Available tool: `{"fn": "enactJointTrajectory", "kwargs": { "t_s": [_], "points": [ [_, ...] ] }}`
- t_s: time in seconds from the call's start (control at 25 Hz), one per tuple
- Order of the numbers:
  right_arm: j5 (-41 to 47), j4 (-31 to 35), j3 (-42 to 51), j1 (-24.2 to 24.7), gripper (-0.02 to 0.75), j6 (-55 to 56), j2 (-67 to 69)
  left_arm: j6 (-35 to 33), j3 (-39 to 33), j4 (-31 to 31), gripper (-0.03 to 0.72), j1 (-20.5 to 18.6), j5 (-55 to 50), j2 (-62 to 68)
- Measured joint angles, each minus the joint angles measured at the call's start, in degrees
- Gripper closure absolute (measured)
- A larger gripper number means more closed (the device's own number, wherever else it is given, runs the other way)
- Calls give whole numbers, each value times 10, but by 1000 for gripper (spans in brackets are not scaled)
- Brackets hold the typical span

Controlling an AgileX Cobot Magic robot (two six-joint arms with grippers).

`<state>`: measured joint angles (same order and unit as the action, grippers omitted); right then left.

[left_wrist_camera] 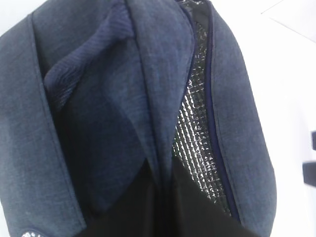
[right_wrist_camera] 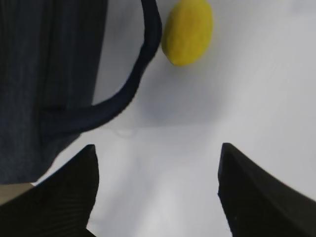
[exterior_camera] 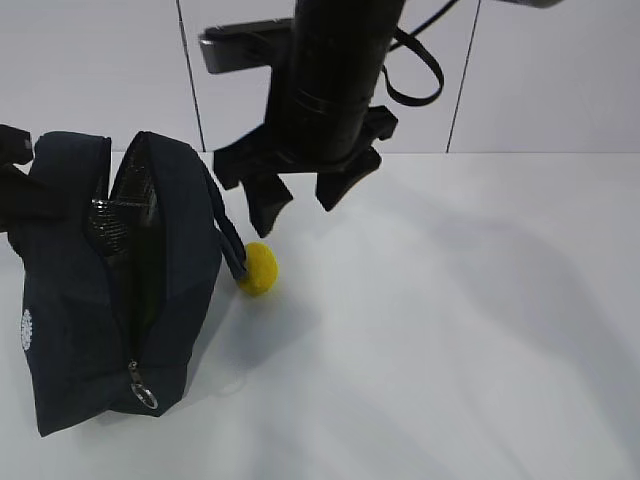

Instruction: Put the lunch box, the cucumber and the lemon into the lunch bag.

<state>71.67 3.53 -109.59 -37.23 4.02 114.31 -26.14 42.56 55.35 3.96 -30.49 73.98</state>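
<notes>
The dark navy lunch bag (exterior_camera: pixel 110 290) stands at the left with its top open, showing silver lining (exterior_camera: pixel 112 225). It fills the left wrist view (left_wrist_camera: pixel 98 98). My left gripper (left_wrist_camera: pixel 161 163) is shut on a fold of the bag's opening edge; in the exterior view only a black part of it shows at the far left (exterior_camera: pixel 12 145). The yellow lemon (exterior_camera: pixel 258 268) lies on the table right beside the bag's handle (exterior_camera: pixel 232 245). My right gripper (exterior_camera: pixel 298 212) hangs open and empty just above the lemon (right_wrist_camera: pixel 187 32); its fingers (right_wrist_camera: pixel 64 192) stand wide apart. The lunch box and cucumber are out of view.
The white table (exterior_camera: pixel 460 330) stretches to the right of the bag, with a white panelled wall (exterior_camera: pixel 560 80) behind. The bag's metal zipper pull (exterior_camera: pixel 143 392) hangs at its front and a white round logo (exterior_camera: pixel 26 330) shows on its left side.
</notes>
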Motion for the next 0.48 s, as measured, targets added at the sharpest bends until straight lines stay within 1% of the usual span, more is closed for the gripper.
{"fn": "enactJointTrajectory", "kwargs": {
  "t_s": [0.12,0.16,0.24,0.36,0.48],
  "points": [
    [-29,28,47,31,156,-18,-3,0,0,0,684,0,0,0],
    [-43,52,57,41,156,-29,-3,0,0,0,684,0,0,0],
    [-79,122,74,70,156,-63,-4,0,0,0,684,0,0,0],
    [-106,212,85,107,156,-106,2,-1,0,0,684,0,1,0],
    [-121,244,88,125,156,-123,27,-1,0,0,684,0,2,0]
  ]
}}
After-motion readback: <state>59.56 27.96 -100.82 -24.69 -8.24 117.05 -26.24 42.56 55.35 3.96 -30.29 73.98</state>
